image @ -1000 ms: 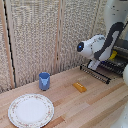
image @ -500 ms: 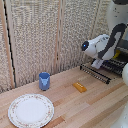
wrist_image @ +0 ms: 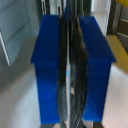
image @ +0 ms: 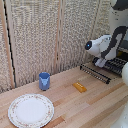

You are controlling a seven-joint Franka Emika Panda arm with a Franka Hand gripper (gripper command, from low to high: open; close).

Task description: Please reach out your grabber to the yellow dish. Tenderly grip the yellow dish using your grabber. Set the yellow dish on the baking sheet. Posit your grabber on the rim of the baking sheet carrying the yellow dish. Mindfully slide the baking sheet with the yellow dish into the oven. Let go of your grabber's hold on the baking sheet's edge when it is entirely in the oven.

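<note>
Blue-tipped dark grabber (wrist_image: pixel 67 70) was clamped on the dark wire-barred baking sheet's (image: pixel 102 70) edge — push level, slowly.

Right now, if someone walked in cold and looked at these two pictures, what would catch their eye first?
Probably the bulky white and grey robot arm at the exterior view's right, reaching over the dark wire-barred baking tray. Next, on the pale wooden table: a large white plate with a patterned rim nearest the camera, a blue cup behind it, and a flat orange-yellow block mid-table. The wrist view is filled by the gripper's blue fingers, pressed close together.
</note>
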